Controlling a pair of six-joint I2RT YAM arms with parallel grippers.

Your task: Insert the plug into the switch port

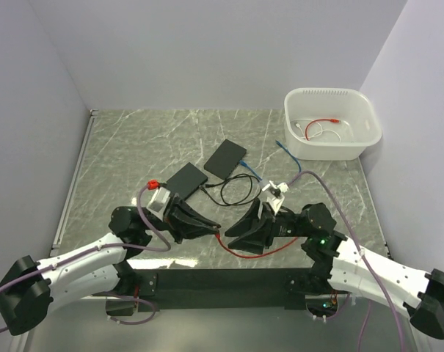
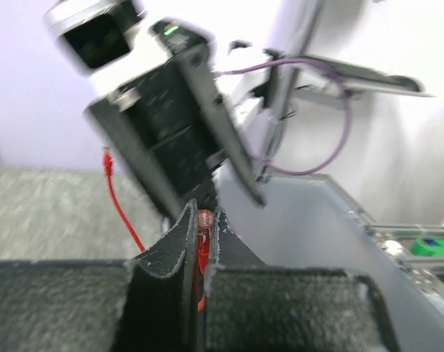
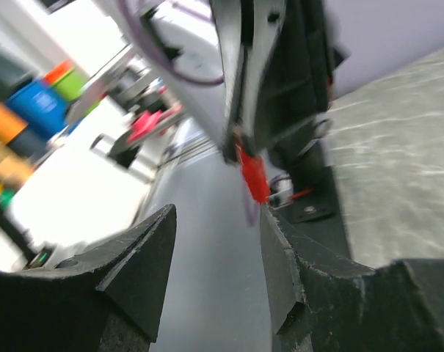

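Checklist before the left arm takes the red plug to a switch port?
1. Left gripper shut on red plug: ok.
2. Right gripper open, not gripping the plug: ok.
3. Plug orientation in the grip: cannot tell, blurred.
4. Red cable free to follow: cannot tell, it runs under the right arm.
5. Port side of the nearer switch visible: not ok.

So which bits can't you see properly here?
- Ports on the nearer black box and the farther black box: top view, too small.
- Red plug: left wrist view, mostly hidden between the left gripper's shut jaws.
- Cables in the white bin: top view, ends too small.
- Colourful things: right wrist view, blurred.
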